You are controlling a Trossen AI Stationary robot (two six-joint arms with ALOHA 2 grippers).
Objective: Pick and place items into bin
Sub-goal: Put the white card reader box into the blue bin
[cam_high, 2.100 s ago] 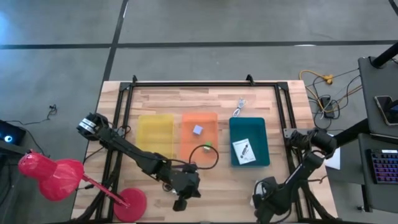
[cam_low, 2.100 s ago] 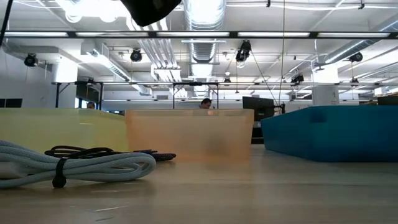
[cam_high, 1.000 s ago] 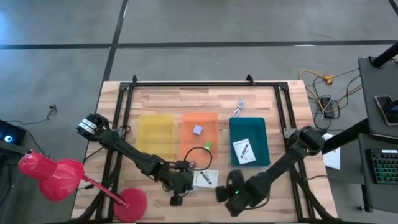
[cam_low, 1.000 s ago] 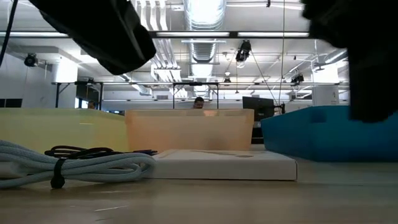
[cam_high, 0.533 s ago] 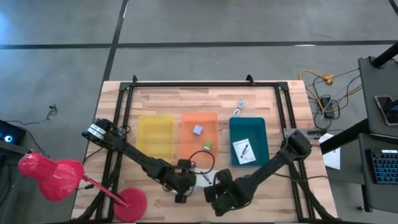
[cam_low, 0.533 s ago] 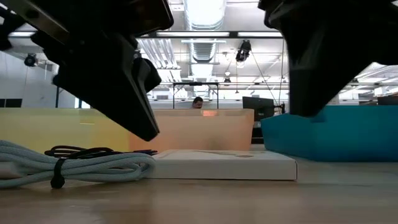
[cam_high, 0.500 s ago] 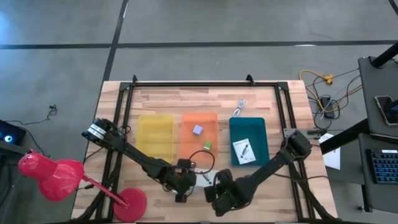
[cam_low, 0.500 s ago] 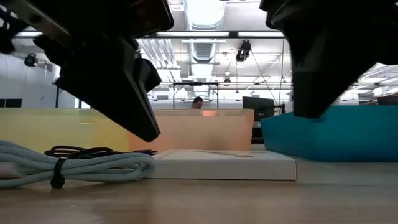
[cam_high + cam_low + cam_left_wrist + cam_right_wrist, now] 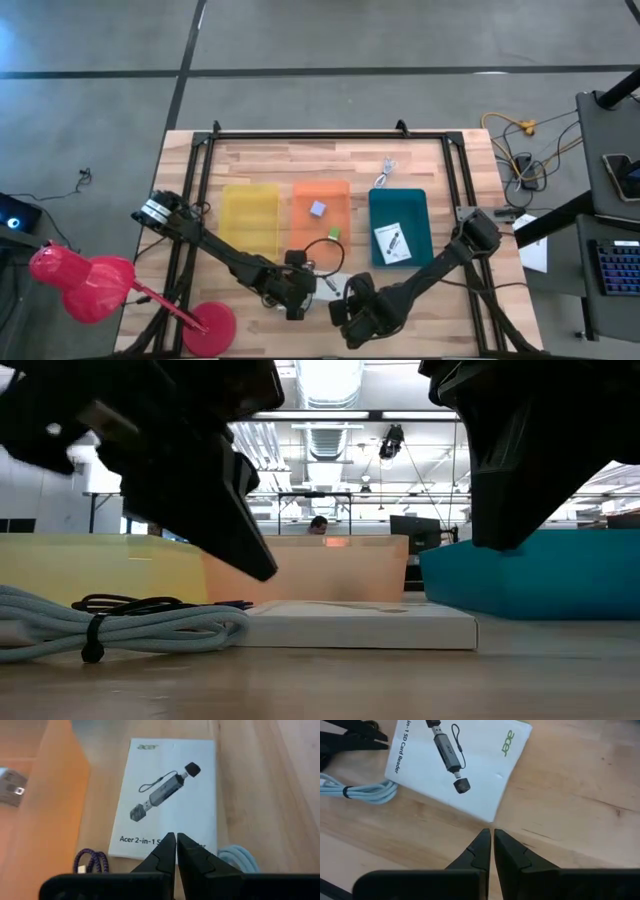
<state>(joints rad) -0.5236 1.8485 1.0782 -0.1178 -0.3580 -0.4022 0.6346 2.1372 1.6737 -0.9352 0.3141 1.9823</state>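
Grippers both pressed together and empty: left gripper [image 9: 176, 840] over the white card's [image 9: 167, 795] near edge, right gripper [image 9: 491, 836] beside its corner. Since half a second ago the left has edged closer to the card at lower centre of the high view; pickup looks imminent, bins awaiting.

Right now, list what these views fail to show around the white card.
- High view: the white card lies mostly under both arms.
- Low view: dark arm bodies fill the upper corners, hiding parts of the bins behind.
- Left wrist view: the white cable is cut off behind the fingers.
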